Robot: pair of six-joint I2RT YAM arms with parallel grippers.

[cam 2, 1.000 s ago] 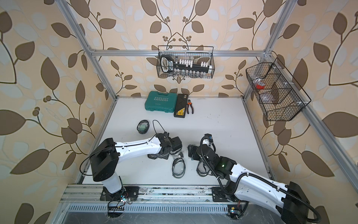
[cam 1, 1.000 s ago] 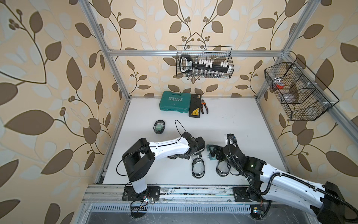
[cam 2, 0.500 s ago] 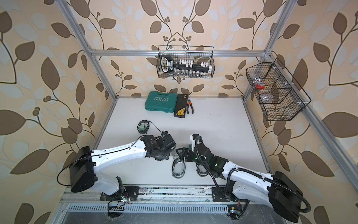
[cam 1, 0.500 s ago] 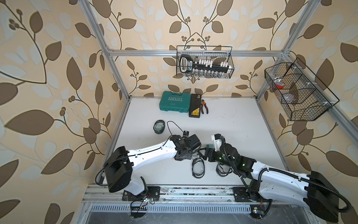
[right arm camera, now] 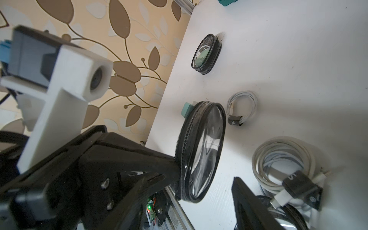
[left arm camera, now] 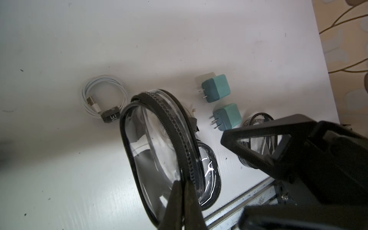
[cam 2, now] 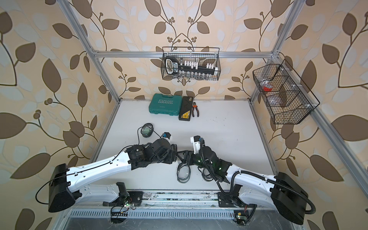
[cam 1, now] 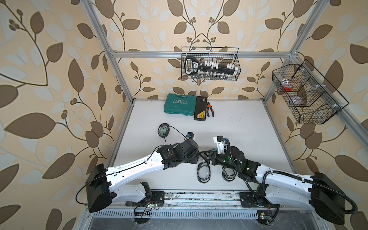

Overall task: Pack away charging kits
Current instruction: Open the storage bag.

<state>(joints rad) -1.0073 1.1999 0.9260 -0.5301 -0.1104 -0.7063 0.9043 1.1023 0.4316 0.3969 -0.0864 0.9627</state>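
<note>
Two-claw opening step: left claw [left arm camera: 182, 186] clenches the clear, black-rimmed oval zip pouch [left arm camera: 155, 151]; right claw [cam 1: 206, 157], spread beside it, should grip the opposite rim.

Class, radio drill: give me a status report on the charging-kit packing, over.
Left gripper shut on clear zip pouch rim, pouch on edge. Right gripper open, beside it, empty. Teal plug adapters, coiled white cable on table, unpacked. Another pouch lies flat nearby.
</note>
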